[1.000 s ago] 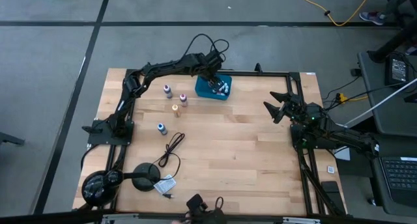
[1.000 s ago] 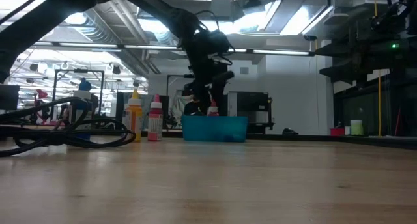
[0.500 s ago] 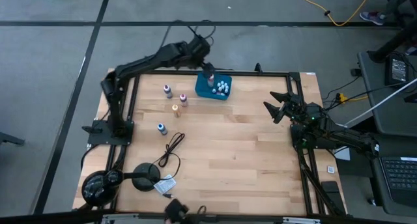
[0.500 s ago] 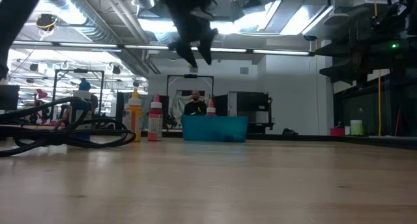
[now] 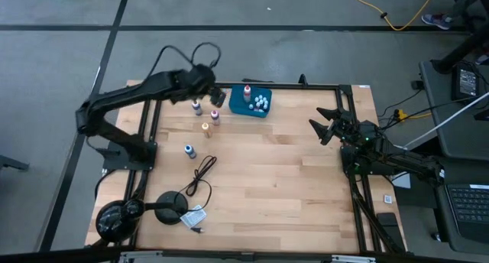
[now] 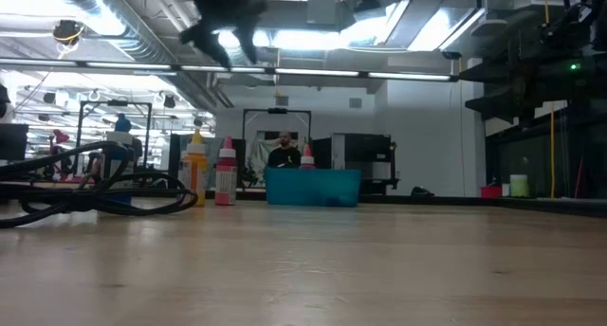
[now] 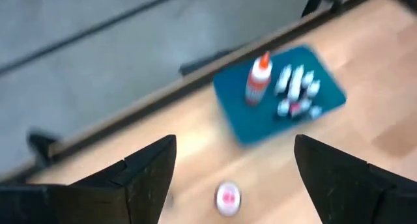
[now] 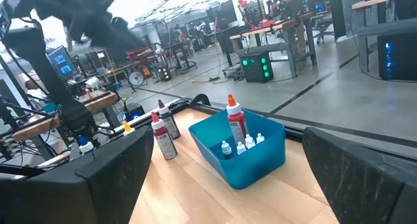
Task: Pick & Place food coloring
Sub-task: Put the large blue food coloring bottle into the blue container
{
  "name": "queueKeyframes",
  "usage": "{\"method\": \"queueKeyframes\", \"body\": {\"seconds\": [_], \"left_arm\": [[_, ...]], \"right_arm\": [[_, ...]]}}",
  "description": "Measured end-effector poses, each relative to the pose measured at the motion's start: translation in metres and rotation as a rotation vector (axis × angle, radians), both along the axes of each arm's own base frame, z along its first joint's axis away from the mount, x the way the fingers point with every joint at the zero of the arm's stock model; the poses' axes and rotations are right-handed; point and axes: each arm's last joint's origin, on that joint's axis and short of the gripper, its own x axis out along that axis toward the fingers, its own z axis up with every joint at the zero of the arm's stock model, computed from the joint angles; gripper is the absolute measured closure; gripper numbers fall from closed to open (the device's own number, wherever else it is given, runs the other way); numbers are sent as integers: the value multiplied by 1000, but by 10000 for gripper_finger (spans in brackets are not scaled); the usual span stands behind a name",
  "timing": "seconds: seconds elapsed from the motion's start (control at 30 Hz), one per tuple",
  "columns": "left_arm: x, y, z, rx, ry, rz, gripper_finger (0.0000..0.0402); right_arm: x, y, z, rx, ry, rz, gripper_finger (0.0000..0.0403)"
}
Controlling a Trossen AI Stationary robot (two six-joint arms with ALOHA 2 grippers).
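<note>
Swinging back from the teal tray [image 5: 238, 107] toward the bottles [image 5: 206, 118] on the desk [image 5: 290, 179], the left hand [image 5: 215, 95] is hanging spread and empty; one red bottle [image 5: 247, 95] is standing inside the tray. Right hand [image 5: 325, 126] is waiting, fingers apart.

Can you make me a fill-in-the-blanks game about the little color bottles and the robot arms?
1. The red bottle stands inside the teal ____.
2. Out on the table, ____ colored bottles stand outside that holder.
3. The left gripper holds ____ between its open fingers.
4. The right gripper waits near the table's ____ edge.

Missing words: tray; four; nothing; right
</note>
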Motion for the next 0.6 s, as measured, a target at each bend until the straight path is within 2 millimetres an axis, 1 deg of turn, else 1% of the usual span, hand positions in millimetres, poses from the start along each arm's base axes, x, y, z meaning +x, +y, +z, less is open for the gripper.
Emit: {"method": "queueKeyframes", "body": {"seconds": [0.17, 0.27, 0.43, 0.6], "left_arm": [[-28, -24, -20, -111, 10, 105, 98], [-40, -38, -30, -209, 28, 163, 98], [-47, -60, -44, -366, 76, 236, 98], [-53, -84, -51, -429, 149, 314, 98]], "right_arm": [[0, 0, 0, 0, 0, 0, 11], [0, 0, 0, 1, 0, 0, 11], [0, 0, 0, 1, -1, 0, 11], [0, 0, 0, 1, 0, 0, 11]]}}
